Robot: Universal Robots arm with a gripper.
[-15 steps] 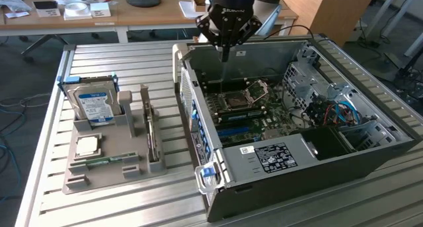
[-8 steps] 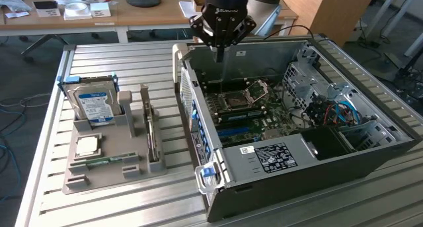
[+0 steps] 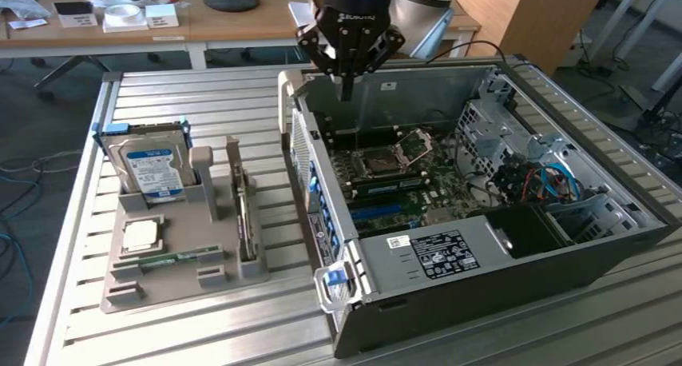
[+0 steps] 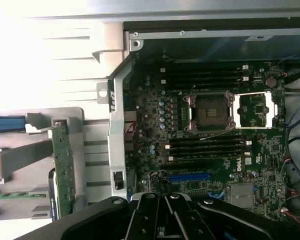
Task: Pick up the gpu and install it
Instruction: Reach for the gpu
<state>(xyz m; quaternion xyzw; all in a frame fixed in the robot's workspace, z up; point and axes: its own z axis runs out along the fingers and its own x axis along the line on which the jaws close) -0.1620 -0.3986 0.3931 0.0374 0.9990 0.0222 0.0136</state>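
Observation:
The gpu (image 3: 247, 214) stands on edge in a slot of the grey holder tray (image 3: 171, 290), at the exterior view's left of the open computer case (image 3: 480, 262). In the wrist view the gpu (image 4: 64, 167) appears as a thin green-edged strip in the tray. My gripper (image 3: 346, 93) hangs above the far end of the case, over the motherboard (image 3: 405, 182), shut with nothing between its fingers. Its dark fingers (image 4: 157, 212) meet over the board near the blue expansion slot (image 4: 190, 176). The gpu sits well apart from the gripper.
The tray also holds a blue-labelled hard drive (image 3: 155, 166), a processor chip (image 3: 142, 236) and a small green memory stick (image 3: 171, 260). Blue and orange cables (image 3: 538, 182) lie inside the case. A wooden desk (image 3: 213, 22) with small items stands behind the slatted table.

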